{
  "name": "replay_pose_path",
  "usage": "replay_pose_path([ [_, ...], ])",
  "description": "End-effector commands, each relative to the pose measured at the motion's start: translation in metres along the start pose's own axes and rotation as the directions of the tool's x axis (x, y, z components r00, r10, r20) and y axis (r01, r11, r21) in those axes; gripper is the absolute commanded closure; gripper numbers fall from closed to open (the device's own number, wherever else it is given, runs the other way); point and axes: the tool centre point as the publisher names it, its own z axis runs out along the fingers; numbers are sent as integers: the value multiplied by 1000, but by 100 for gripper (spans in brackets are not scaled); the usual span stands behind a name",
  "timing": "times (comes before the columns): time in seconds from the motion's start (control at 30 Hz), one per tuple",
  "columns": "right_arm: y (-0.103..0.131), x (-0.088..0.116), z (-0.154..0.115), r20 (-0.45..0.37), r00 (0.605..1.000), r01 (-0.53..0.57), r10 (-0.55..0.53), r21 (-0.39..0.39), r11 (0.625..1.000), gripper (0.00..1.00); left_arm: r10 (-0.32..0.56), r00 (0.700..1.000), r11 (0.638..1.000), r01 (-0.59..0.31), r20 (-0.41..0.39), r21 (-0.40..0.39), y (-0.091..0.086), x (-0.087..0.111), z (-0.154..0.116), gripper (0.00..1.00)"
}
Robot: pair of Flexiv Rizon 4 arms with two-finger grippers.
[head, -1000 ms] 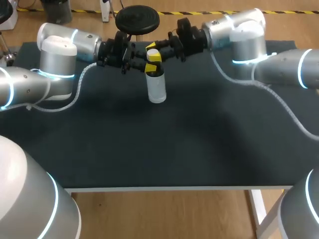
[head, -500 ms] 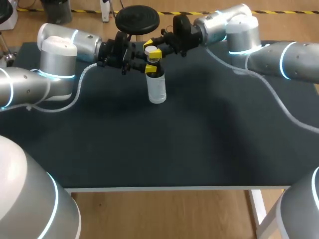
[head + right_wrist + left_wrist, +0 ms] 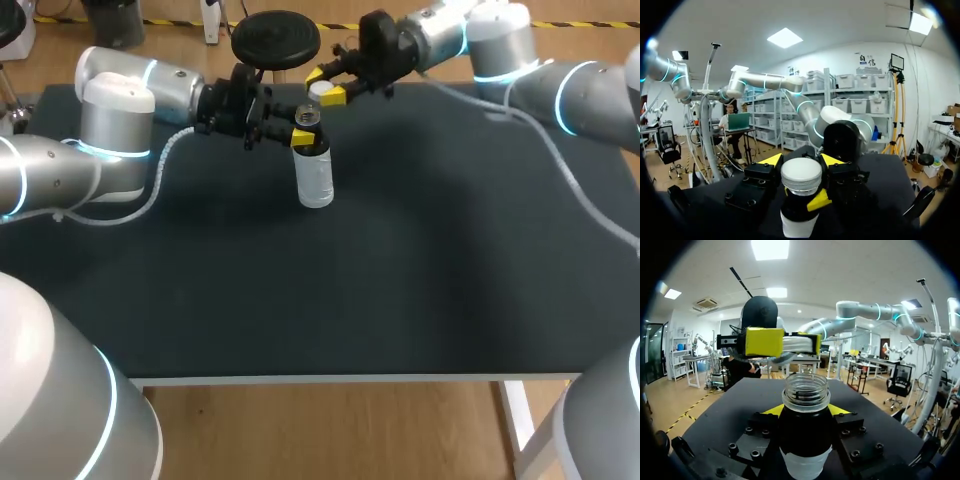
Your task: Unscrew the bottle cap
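The tabletop [image 3: 400, 280] is dark and broad; in the head view its sides run out of sight at 9 and 3 o'clock, and a pale robot casing [image 3: 60, 400] covers its corner at 7 o'clock. The left arm [image 3: 120, 115] comes in from 9 o'clock. The right arm [image 3: 530, 65] comes in from 2 o'clock, with its farther links cut off.

The clear bottle [image 3: 315, 175] stands upright on the tabletop, toward 12 o'clock from the middle, with its mouth open and its threads bare. The left jaws are clamped on its neck from two sides. In the head view only one yellow tip [image 3: 302, 138] shows, at 6 o'clock of the neck, and the other is hidden behind the bottle. The left wrist view shows both yellow tips [image 3: 771, 410] against the neck just under the threaded ring, and the bottle's base is cut off there.

The white cap [image 3: 323, 91] is off the bottle, in the air at about 1 o'clock of the mouth and apart from it. It is pinched between the right jaws, one tip on each side. In the right wrist view the cap's flat top faces the camera and hides the bottle's mouth, and the bottle's body shows beyond it. From the left wrist, the right jaws hang ahead of the bottle, above its mouth, and the cap between them is hard to make out
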Motion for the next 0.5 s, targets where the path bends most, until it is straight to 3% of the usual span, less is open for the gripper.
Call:
replay_pose_path([
  [0.03,-1,12,-22,109,994,-22,19,26,999,100,0,1000,1000,0,-1,1,1,0,0,100],
  [0.3,-21,21,-52,347,937,-51,41,19,999,100,0,1000,1000,0,-1,1,1,0,0,100],
  [0.5,-32,26,-68,537,841,-111,56,70,991,100,0,1000,1000,0,-1,1,1,0,0,100],
])
